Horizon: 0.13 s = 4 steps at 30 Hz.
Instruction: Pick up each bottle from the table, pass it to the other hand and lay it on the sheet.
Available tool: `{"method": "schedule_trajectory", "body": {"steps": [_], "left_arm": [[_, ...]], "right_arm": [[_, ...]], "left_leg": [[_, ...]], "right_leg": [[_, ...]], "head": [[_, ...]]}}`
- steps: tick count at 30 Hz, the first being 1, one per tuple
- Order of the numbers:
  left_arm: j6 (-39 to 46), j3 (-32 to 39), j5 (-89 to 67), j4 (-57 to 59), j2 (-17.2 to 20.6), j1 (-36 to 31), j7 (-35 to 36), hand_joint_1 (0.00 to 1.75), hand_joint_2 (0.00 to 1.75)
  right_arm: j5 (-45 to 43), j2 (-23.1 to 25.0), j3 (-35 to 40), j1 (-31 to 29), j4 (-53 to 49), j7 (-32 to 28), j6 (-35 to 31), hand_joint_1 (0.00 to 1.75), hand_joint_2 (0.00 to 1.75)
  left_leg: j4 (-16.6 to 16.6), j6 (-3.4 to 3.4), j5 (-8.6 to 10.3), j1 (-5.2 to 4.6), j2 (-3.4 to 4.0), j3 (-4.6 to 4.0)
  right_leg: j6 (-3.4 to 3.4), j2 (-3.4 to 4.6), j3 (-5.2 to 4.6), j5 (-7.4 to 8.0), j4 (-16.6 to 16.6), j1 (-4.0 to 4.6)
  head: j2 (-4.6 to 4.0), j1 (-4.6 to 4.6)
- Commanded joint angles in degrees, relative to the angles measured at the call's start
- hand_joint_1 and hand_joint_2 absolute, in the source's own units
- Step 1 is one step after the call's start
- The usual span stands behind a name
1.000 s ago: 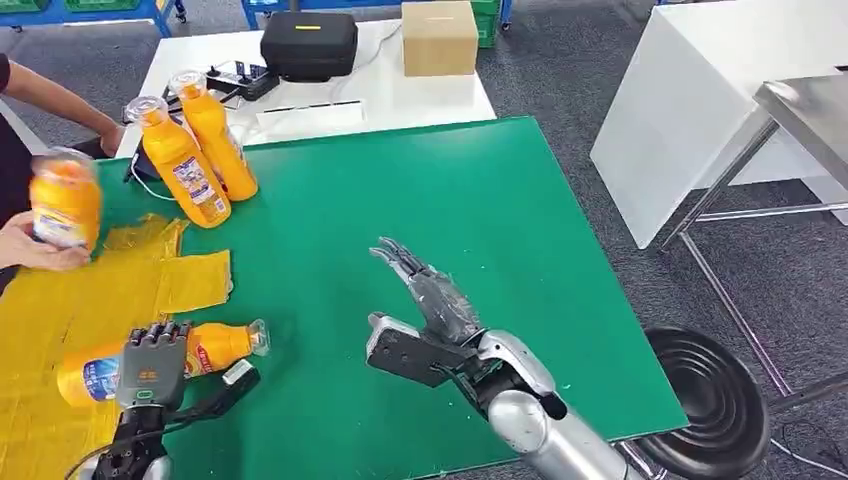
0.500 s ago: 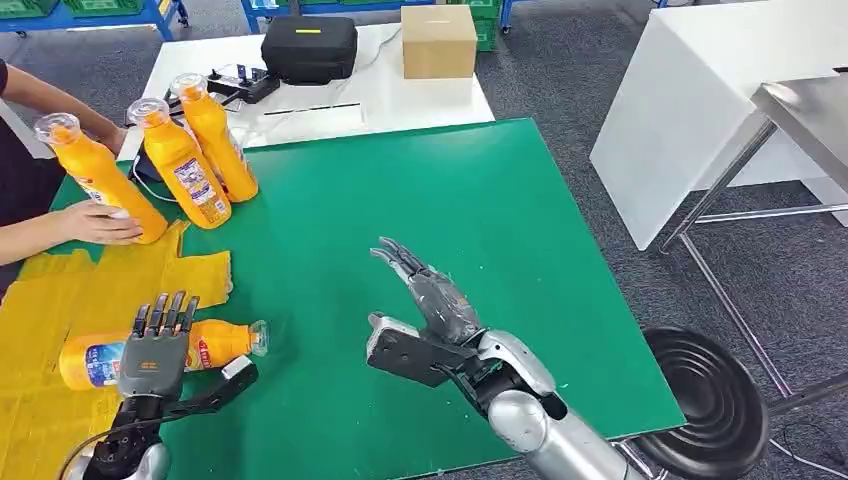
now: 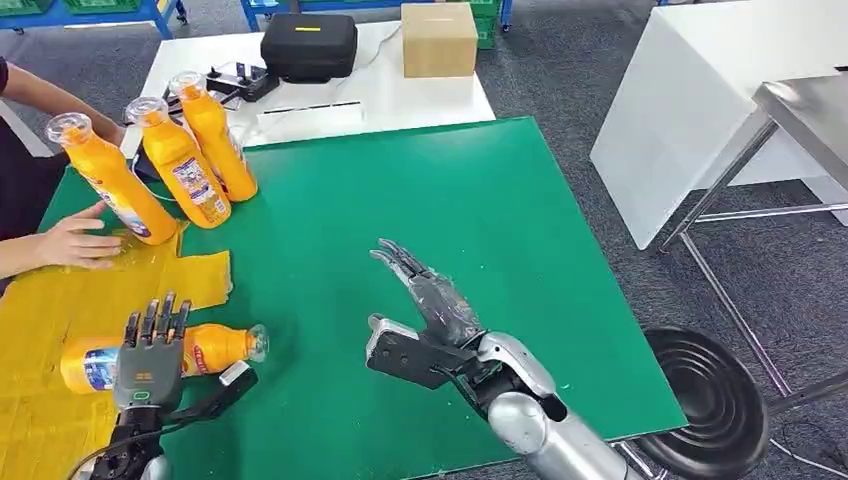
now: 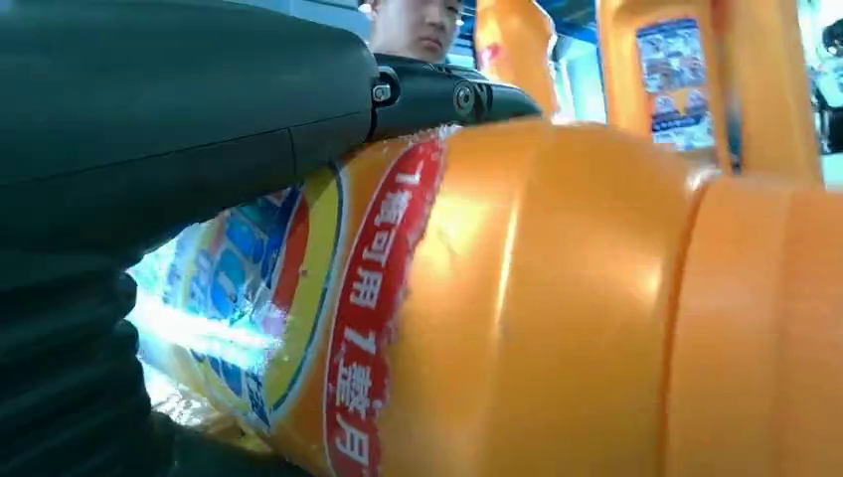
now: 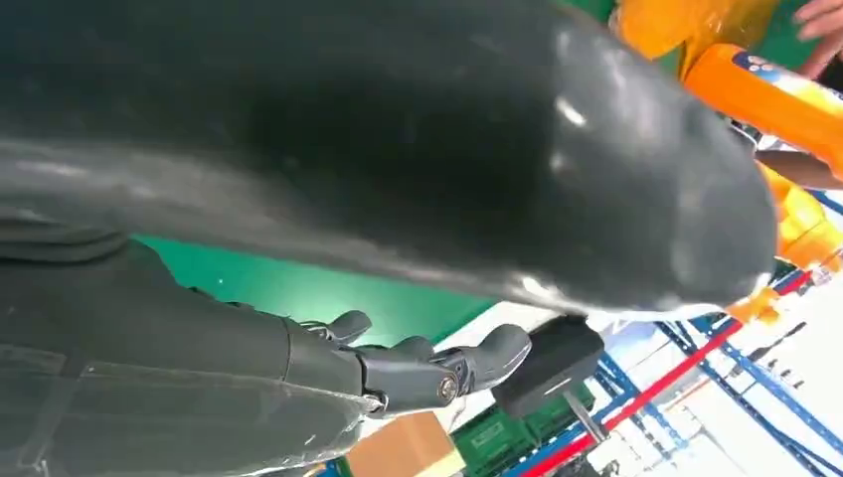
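- While the left hand (image 3: 148,352) hovers with spread fingers, holding nothing, one bottle (image 3: 205,346) lies on the yellow sheet (image 3: 40,300) at the worktop (image 3: 470,220) left edge.
- Right hand (image 3: 425,300) is open and empty over the green middle.
- Three bottles (image 3: 185,160) stand near the far left corner.

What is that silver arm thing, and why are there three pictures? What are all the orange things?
That is a robot shaped like a person. The wide picture comes from a camera up on its body, looking down at a green table. The other two come from small cameras at its wrists, so they look turned and very close. Its left hand is over an orange bottle lying on its side, fingers spread, not gripping it. That bottle lies partly on a yellow sheet. Its right hand is open and holds nothing. Three more bottles stand upright at the back of the table. A person's hand rests on the sheet beside one.
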Motion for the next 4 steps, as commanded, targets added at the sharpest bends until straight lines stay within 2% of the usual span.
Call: {"method": "schedule_trajectory", "body": {"steps": [1, 4], "left_arm": [[-0.4, -0.2, 0.0, 1.1, -0.8, 0.5, 0.4, 0.00, 0.00], [-0.2, 0.8, 0.4, 1.8, -1.8, 0.1, -0.8, 0.00, 0.00]], "right_arm": [[-0.1, -0.9, 0.5, -1.1, 1.1, 0.2, 0.4, 0.00, 0.00], [-0.1, -1.0, 0.6, -1.2, 1.2, 0.3, 0.4, 0.00, 0.00]], "left_leg": [[0.0, 0.01, 0.01, 0.01, -0.08, 0.00], [0.0, 0.01, 0.01, 0.02, -0.09, -0.02]], "right_leg": [[0.02, 0.11, 0.01, 0.03, 0.0, 0.00], [0.02, 0.13, -0.01, 0.04, -0.1, 0.00]], "head": [[0.00, 0.00], [0.00, 0.00]]}}
